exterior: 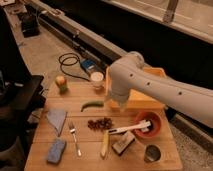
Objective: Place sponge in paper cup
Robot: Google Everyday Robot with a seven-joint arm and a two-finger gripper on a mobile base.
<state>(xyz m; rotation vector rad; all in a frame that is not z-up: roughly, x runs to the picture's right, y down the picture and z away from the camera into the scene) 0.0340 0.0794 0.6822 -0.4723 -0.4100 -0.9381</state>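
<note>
Thick light-blue sponge (56, 150) lies flat on table (90, 146); spread pincer (121, 106) hangs over yellow bin (146, 102).

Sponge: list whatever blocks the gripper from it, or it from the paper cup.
Nothing tall. From the gripper, at the yellow bin, to the sponge: only low dark red berries and a flat fork. Sponge to paper cup: a low green pepper.

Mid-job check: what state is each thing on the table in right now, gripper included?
sponge: lying flat at the board's near left corner, untouched.
paper cup: upright at the far edge, no sponge in it.
gripper: open, holding nothing, at the yellow bin's front left.
metal cup: upright.
red bowl: upright, white utensil resting across it.
fork: lying flat.
</note>
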